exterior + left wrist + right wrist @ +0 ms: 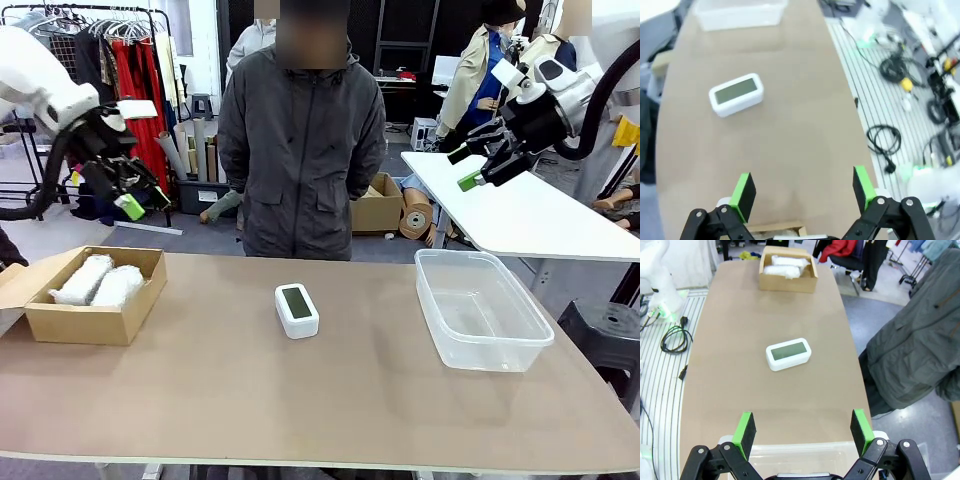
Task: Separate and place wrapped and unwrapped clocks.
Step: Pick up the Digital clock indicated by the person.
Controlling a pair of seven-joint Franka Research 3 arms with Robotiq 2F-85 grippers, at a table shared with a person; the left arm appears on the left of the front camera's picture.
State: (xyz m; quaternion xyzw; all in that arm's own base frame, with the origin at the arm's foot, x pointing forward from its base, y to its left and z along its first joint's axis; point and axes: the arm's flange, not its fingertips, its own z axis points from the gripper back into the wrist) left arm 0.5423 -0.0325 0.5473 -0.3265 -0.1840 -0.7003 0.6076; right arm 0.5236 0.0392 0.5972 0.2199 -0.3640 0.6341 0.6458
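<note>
Front view, clock [297, 309] between box [80, 325] and tub [500, 352], left pincer [145, 200] wide, right pincer [462, 168] wide

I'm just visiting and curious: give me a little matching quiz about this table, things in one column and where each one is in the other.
Things:
1. bare white clock
2. two bubble-wrapped bundles
3. clear plastic tub
4. person

Places:
a. empty, toward the robot's right end of the table
b. inside the cardboard box
c. standing at the far side
d. lying in the middle, screen up

Pairs: 1-d; 2-b; 3-a; 4-c.
</note>
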